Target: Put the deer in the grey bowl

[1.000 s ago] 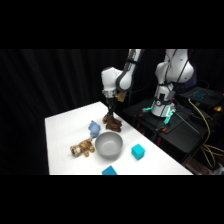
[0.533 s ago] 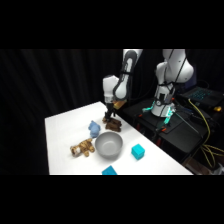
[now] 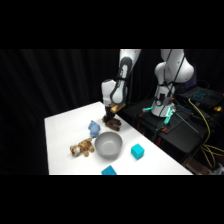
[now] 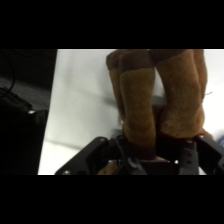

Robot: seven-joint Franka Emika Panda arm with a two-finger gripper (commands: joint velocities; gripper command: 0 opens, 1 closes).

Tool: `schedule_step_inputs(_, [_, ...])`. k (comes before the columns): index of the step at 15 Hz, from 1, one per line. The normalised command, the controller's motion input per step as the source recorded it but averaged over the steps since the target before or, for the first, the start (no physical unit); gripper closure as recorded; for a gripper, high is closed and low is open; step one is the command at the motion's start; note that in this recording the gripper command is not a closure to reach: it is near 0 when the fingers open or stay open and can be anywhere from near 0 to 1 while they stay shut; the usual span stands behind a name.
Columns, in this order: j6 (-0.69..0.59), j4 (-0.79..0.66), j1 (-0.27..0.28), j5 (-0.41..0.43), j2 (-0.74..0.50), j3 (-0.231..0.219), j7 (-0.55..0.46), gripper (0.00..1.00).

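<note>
The dark brown deer (image 3: 113,122) lies just past the far rim of the grey bowl (image 3: 108,144), on the table, with my gripper down at it. In the wrist view the deer's (image 4: 160,95) plush legs fill the picture, and my gripper (image 4: 150,156) is shut on its body at the bottom edge. The bowl has nothing in it and does not show in the wrist view.
A lighter tan plush toy (image 3: 81,148) lies left of the bowl and a small blue toy (image 3: 94,128) lies behind it. One teal cube (image 3: 137,151) sits right of the bowl, another (image 3: 108,171) at the front edge of the white table (image 3: 65,130). Dark equipment stands to the right.
The arm has reached down and the gripper has lowered to the deer. The bowl and the other toys have stayed put.
</note>
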Motion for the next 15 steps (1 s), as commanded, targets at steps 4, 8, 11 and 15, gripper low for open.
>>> schedule_step_inputs(4, [-0.08, -0.20, 0.348, -0.318, -0.31, -0.407, 0.25, 0.07])
schedule_step_inputs(8, [-0.50, -0.23, 0.587, -0.773, -0.74, -0.746, 0.38, 0.00])
schedule_step_inputs(11, [-0.71, 0.04, 0.260, -0.951, -0.80, -0.373, 0.41, 0.00])
schedule_step_inputs(15, [-0.59, 0.13, -0.391, -0.447, -0.69, 0.561, 0.08, 0.49])
